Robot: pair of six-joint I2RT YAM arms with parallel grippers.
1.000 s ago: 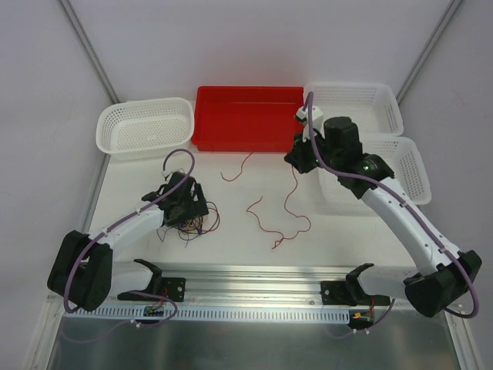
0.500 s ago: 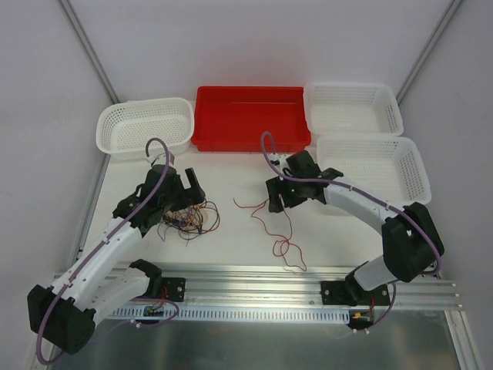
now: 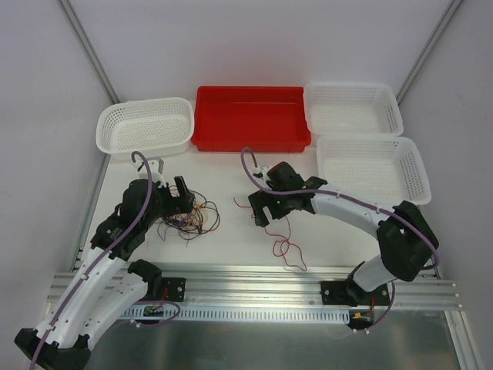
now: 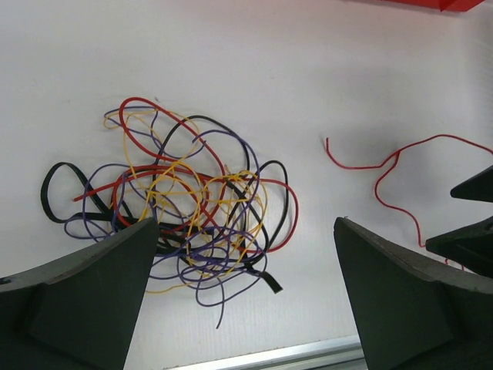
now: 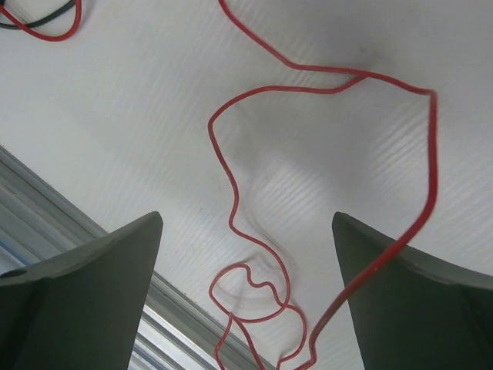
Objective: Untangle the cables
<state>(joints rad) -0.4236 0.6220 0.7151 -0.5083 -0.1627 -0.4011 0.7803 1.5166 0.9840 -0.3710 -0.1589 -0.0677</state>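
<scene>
Hovering left gripper (image 3: 182,199): jaws spread wide with nothing between them, high over the table (image 3: 231,166), above the tangle's near-left edge.
Tangle (image 3: 192,219): red, black, purple and yellow cables knotted in one loose heap left of centre, flat on the table.
Left wrist view: separates the colours of the tangle (image 4: 185,212), with a black loop sticking out to one side; the top view gives only a dark scribble.
Right gripper (image 3: 257,211): jaws also wide apart, clamping nothing.
Red cable (image 3: 286,245): lies alone, apart from the tangle, trailing from under the right gripper toward the metal rail (image 3: 254,279).
Right wrist view: the red cable (image 5: 231,193) curls into small loops near the rail and crosses one finger's (image 5: 416,308) edge; contact cannot be judged.
Left arm: rises from its base and bends forward, wrist tipped down.
Right arm: folds back toward centre, forearm nearly level.
</scene>
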